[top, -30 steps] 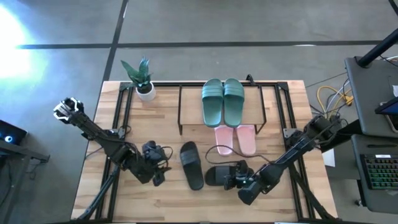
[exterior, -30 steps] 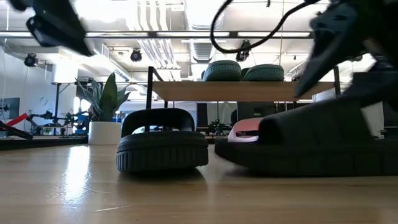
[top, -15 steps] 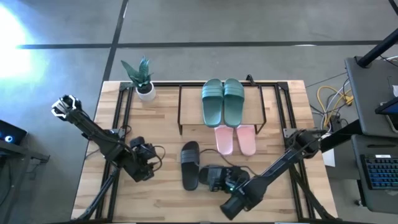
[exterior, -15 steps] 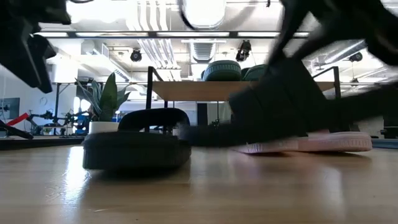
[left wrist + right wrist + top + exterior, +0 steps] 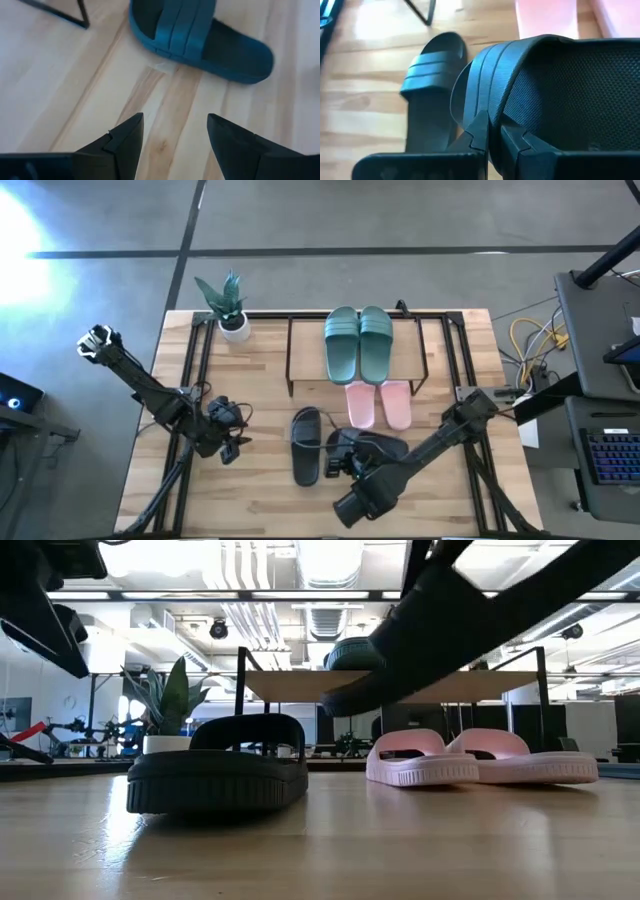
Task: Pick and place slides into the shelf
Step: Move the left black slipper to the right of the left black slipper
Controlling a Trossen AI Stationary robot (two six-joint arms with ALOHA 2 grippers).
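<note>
A dark green pair of slides (image 5: 358, 345) lies on the shelf's (image 5: 300, 355) top board. Under the shelf, a pale pink pair (image 5: 378, 402) rests on the table. One black slide (image 5: 306, 445) lies flat on the table in front of the shelf. Right beside it, my right gripper (image 5: 348, 462) is shut on the other black slide (image 5: 380, 448), which shows raised and tilted in the low view (image 5: 470, 615). My left gripper (image 5: 230, 443) stands open over bare table, left of the lying black slide (image 5: 200, 35). My right gripper pinches the edge of the black slide's wide strap (image 5: 487, 107) between its two fingers (image 5: 479, 131). The slide is lifted clear of the table and tilted, one end higher than the other (image 5: 560, 580).
A small potted plant (image 5: 228, 305) stands at the table's far left, beside the shelf. Black frame rails (image 5: 195, 370) run along the tabletop on both sides. Bare wood lies along the near edge (image 5: 300, 515).
My right gripper has taken hold of the black slide and raised it off the table, tilted, drawing toward the table's left. The lying black slide has turned a little and slid slightly left. My left gripper has backed toward the table's left edge, still open.
</note>
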